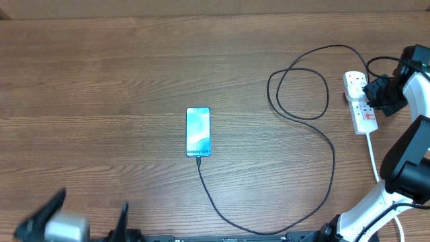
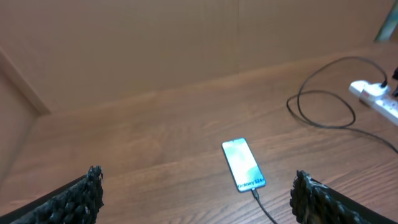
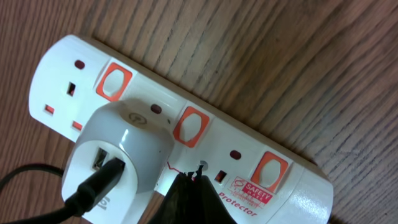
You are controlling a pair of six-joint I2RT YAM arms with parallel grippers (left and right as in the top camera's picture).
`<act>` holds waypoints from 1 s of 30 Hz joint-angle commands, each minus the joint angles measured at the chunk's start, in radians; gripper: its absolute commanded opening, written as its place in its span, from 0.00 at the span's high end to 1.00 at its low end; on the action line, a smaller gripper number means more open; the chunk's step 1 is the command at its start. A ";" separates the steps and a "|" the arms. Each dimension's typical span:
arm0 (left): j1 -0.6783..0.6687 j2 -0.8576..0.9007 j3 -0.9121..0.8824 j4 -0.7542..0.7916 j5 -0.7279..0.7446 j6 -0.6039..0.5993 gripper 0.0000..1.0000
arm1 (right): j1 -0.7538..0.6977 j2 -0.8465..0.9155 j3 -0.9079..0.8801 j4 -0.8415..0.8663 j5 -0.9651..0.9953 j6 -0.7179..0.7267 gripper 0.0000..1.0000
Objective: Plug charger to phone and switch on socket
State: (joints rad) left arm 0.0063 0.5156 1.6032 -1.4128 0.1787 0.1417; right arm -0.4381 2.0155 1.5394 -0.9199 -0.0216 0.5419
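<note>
The phone (image 1: 198,132) lies flat mid-table with its light-blue screen lit; it also shows in the left wrist view (image 2: 244,164). The thin black charger cable (image 1: 334,168) is plugged into the phone's near end and loops right to the white socket strip (image 1: 363,114). In the right wrist view its black plug (image 3: 99,180) sits in a white adapter (image 3: 124,149) on the socket strip (image 3: 298,193), which has orange-red switches. My right gripper (image 3: 193,175) is shut, its tips touching the strip below the middle switch (image 3: 190,126). My left gripper (image 2: 199,202) is open and empty, near the front left.
The strip's thick white cord (image 1: 371,151) runs toward the front right beside my right arm (image 1: 410,161). The cable forms a loop (image 1: 299,91) left of the strip. A brown wall (image 2: 155,43) backs the table.
</note>
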 commanded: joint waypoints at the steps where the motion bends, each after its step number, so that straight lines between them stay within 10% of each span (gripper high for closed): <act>1: -0.005 -0.100 -0.005 -0.030 -0.010 0.019 0.00 | -0.004 0.004 0.033 0.012 0.005 -0.012 0.96; 11: -0.005 -0.208 -0.006 -0.271 -0.002 0.019 0.00 | -0.005 0.035 0.033 0.042 0.012 -0.011 0.96; 30: -0.006 -0.220 -0.006 -0.265 0.001 0.018 0.00 | -0.010 0.068 0.073 0.055 0.011 -0.008 0.96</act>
State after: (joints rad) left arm 0.0063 0.3096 1.6012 -1.6791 0.1787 0.1421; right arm -0.4404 2.0792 1.5646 -0.8688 -0.0135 0.5415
